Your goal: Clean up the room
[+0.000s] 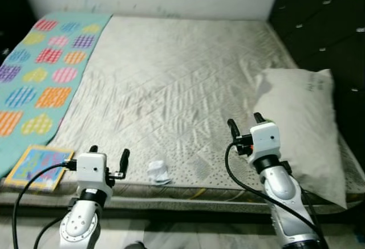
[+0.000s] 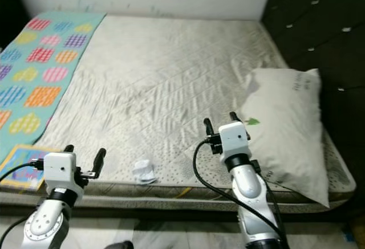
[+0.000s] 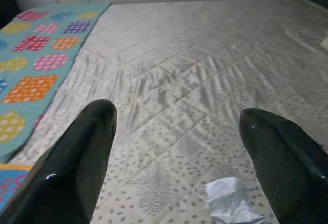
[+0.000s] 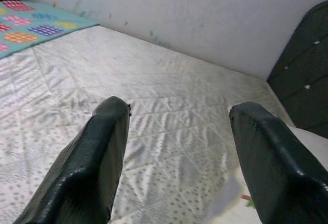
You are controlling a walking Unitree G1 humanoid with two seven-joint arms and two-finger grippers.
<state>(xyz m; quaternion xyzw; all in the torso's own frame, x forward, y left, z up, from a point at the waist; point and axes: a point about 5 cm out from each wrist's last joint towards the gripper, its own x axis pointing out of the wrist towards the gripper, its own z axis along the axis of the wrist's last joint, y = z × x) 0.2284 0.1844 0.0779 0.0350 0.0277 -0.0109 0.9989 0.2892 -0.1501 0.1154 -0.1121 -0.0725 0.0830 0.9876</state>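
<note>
Our left gripper [image 1: 108, 154] hangs with its fingers spread wide at the near edge of the mattress [image 1: 171, 72], holding nothing. The crumpled paper [image 1: 158, 172] lies just beside it, toward our right, close to the edge. Our right gripper [image 1: 244, 122] is also wide and empty, raised over the mattress next to the pillow [image 1: 308, 129]. A book [image 1: 40, 166] sits on the near left corner by the blanket [image 1: 40, 72]. We judge the paper the likely first pick. It is light and near the brink, so a sideways nudge from a finger could push it off onto the floor, or the fingers could pinch the quilted cover with it.
</note>
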